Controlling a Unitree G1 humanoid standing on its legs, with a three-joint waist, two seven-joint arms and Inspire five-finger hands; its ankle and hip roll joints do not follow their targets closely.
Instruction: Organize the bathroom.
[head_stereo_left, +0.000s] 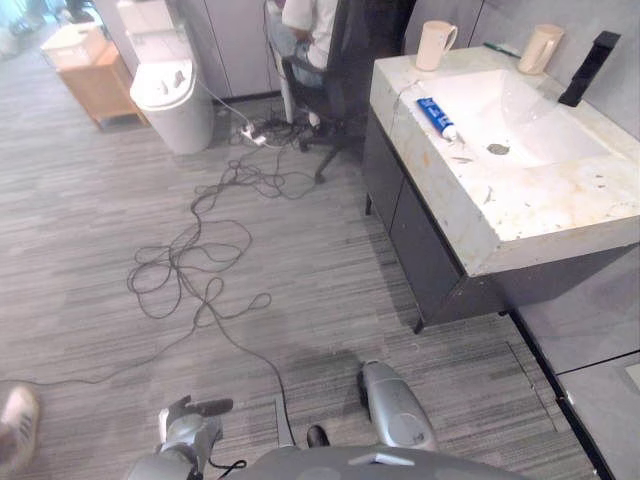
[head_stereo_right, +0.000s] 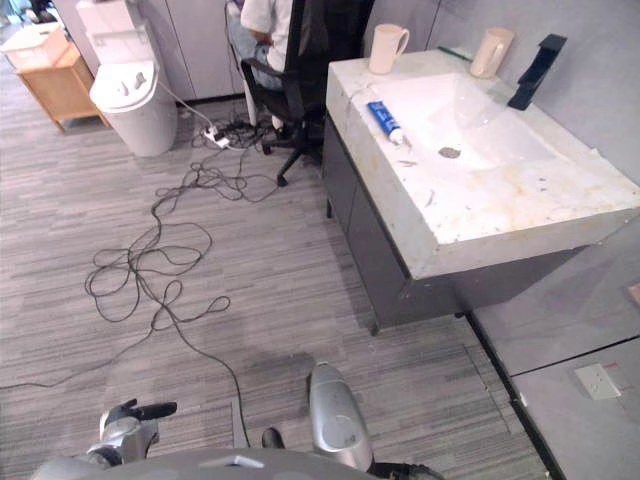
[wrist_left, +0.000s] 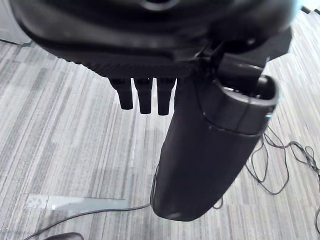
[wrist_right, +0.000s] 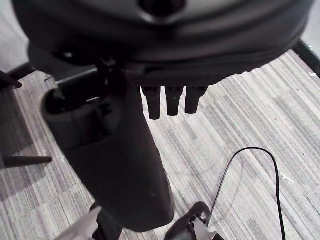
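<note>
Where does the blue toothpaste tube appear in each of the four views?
Left eye view: blue toothpaste tube on the white stone washbasin's left rim.
Right eye view: same rim, upper centre.
Left wrist view: not in it.
Right wrist view: not in it.
Shared landmark: the black tap.

The pale stone worktop carries two cream mugs at its back edge and a blue tube beside the sunken basin. On the grey floor lie tangled black cables.
</note>
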